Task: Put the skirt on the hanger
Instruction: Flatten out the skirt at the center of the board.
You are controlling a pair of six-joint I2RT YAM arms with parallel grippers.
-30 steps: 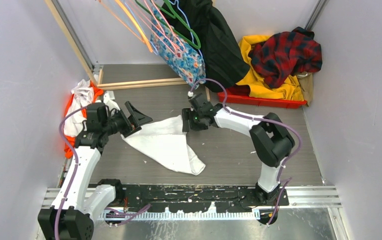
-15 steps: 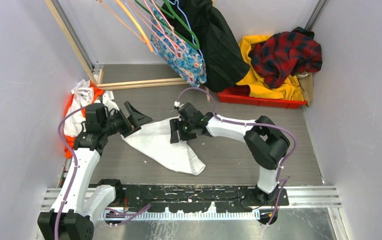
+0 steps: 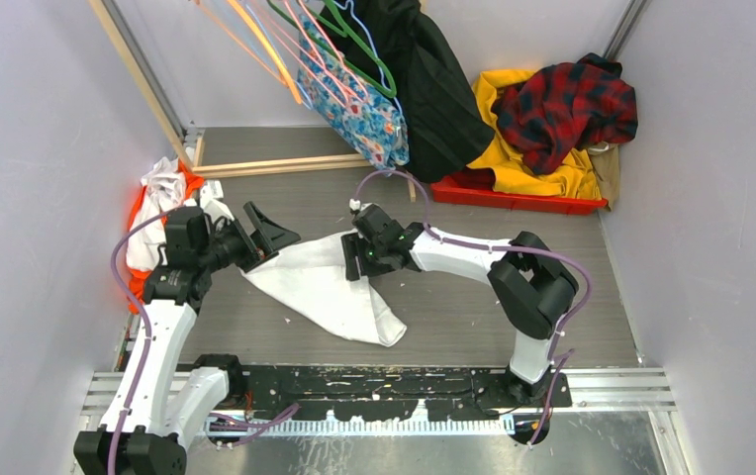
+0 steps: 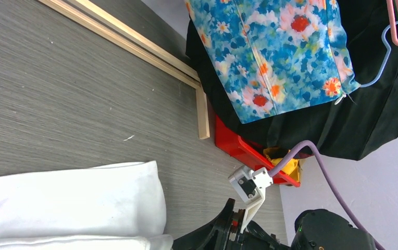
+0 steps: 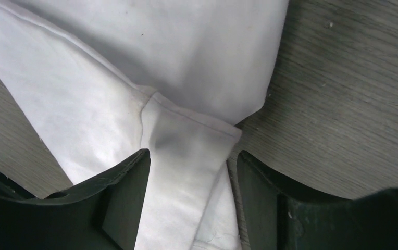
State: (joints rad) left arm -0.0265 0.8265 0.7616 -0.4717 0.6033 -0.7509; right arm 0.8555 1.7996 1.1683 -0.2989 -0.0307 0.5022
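While the skirt (image 3: 366,104) hangs at twelve o'clock among coloured hangers (image 3: 295,49), against a black coat (image 3: 433,79), only the right tool sits low over the counter (image 3: 453,297). At nine o'clock, an orange-and-white heap (image 3: 156,193) lies beside the left tool (image 3: 273,242), which is spread wide and empty at the white garment's (image 3: 325,287) edge. The right tool (image 3: 359,265) stands open astride a white sleeve (image 5: 186,156), clear only in its wrist view. Only the left wrist view shows the skirt's seam. A red bin (image 3: 513,198) lies at one o'clock.
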